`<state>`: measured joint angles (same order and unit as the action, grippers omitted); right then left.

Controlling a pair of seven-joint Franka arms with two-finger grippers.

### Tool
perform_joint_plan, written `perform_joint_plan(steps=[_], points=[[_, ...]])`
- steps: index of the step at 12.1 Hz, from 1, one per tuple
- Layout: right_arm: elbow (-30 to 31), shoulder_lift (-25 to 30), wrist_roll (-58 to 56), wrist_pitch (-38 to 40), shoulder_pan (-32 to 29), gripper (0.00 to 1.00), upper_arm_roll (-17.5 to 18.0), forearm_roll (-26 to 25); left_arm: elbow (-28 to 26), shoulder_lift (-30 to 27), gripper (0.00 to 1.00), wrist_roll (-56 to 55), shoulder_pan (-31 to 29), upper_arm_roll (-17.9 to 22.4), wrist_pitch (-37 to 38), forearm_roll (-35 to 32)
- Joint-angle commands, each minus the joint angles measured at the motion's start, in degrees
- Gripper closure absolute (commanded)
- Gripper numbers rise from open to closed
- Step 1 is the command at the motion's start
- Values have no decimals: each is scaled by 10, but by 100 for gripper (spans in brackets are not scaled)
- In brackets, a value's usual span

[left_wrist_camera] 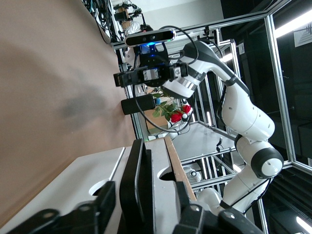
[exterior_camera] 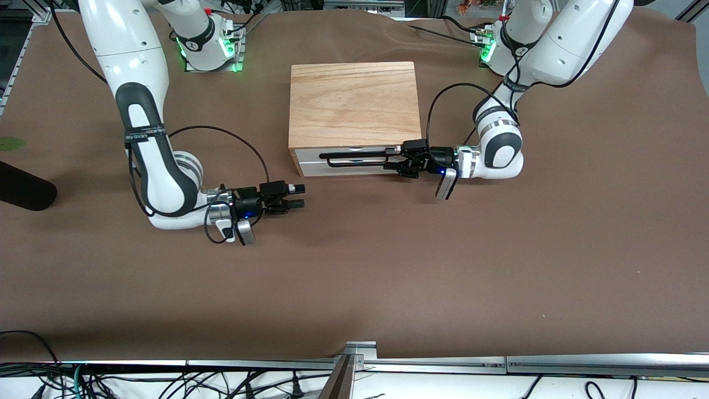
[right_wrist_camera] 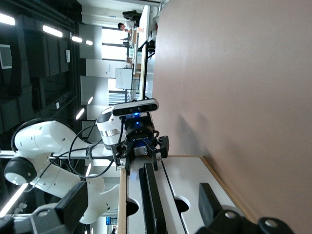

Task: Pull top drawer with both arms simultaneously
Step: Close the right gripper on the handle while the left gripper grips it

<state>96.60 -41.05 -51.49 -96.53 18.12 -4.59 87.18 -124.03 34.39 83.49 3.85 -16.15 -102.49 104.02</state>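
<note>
The top drawer (exterior_camera: pixel 310 156) has a white front with a wide black wire handle (exterior_camera: pixel 354 157) and sits pushed in under the wood-grain casing (exterior_camera: pixel 354 102). My left gripper (exterior_camera: pixel 396 159) is at the handle's end toward the left arm. Its jaws are open and straddle the handle (left_wrist_camera: pixel 132 180), with gaps on both sides. My right gripper (exterior_camera: pixel 299 197) is open and empty, well above the table. It is apart from the drawer, at the drawer's end toward the right arm. In the right wrist view the handle (right_wrist_camera: pixel 151 200) lies ahead between my wide fingers (right_wrist_camera: pixel 209 197).
A second, narrower white front strip (exterior_camera: pixel 332 170) lies under the top drawer. Brown table covering (exterior_camera: pixel 388 266) stretches around the box. A dark rounded object (exterior_camera: pixel 22 191) lies at the table edge toward the right arm's end. A metal rail (exterior_camera: pixel 443 363) lines the table's near edge.
</note>
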Motion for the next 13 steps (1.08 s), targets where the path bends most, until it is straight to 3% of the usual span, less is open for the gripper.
perform_joint_plan(steps=[1, 5, 7, 11, 13], points=[[27, -3, -47, -1, 2, 0, 22, 29, 7, 17, 50, 10, 8, -2, 0, 18], [48, -15, -108, 5, 17, 0, 28, 37, 2, 20, 50, -8, 13, -2, -17, 18], [52, -20, -136, 12, 20, 0, 35, 38, -1, 19, 55, -17, 15, -3, -17, 18], [70, -21, -161, 50, 21, 0, 39, 39, -5, 16, 80, -16, 15, -3, -16, 18], [82, -21, -178, 61, 21, 0, 39, 39, -11, 13, 100, -16, 15, -3, -16, 18]])
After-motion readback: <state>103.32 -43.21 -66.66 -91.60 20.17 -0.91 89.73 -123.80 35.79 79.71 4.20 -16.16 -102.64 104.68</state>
